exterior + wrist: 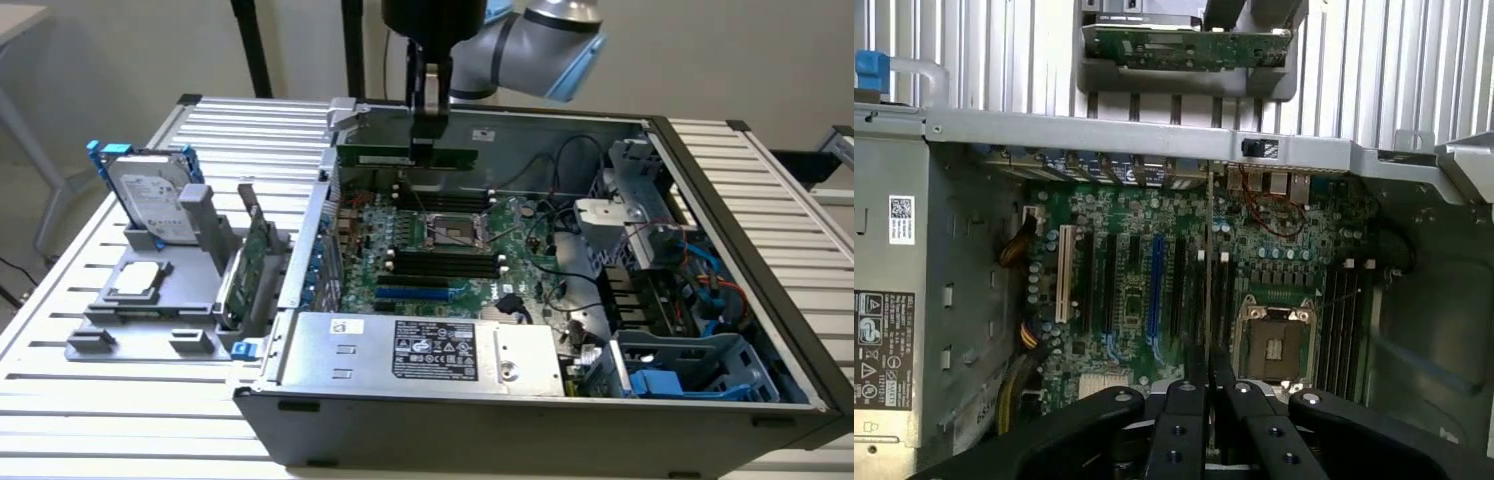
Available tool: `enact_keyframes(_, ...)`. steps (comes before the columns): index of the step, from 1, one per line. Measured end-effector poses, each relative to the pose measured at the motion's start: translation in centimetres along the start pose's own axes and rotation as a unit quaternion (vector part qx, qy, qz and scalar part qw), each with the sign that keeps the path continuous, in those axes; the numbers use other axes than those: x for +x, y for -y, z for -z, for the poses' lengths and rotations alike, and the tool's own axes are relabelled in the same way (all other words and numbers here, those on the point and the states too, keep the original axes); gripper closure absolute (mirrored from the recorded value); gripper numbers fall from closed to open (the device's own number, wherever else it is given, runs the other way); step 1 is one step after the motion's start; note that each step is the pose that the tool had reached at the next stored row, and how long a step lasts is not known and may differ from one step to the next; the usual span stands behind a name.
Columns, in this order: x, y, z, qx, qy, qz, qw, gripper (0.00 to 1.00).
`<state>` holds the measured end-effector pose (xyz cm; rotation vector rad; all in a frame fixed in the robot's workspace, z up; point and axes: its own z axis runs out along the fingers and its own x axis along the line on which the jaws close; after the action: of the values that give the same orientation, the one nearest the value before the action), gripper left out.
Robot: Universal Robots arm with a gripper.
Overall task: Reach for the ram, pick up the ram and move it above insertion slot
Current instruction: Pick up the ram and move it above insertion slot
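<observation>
The ram (407, 158) hangs level in the air over the far part of the open computer case (721, 200), a thin green stick pinched near its middle by the gripper (424, 135), whose fingers are pressed against its two faces. In the wrist view it appears edge-on as a thin line (1209, 270) running out from between the fingertips (1194, 395), above the motherboard (1124, 300). The dark memory slots (441, 262) lie nearer, just on the near side of the CPU socket (454, 232); a second set sits on its far side.

Judged from this, the carry step is in hand. Doing it well means keeping the stick level and its long edge parallel to the chosen slot, centred end to end, and clear of the loose cables (567, 250) on the exterior view's right.

On the slatted table, at the exterior view's left, a grey fixture (147, 290) holds a hard drive (147, 195) and an expansion card (247, 270).
</observation>
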<state>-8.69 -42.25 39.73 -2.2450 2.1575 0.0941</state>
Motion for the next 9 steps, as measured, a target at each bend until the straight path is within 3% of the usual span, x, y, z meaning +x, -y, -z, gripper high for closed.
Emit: enact_keyframes(9,-2.3,1.72,-0.73,-0.002,0.0001,0.0,1.0,0.87)
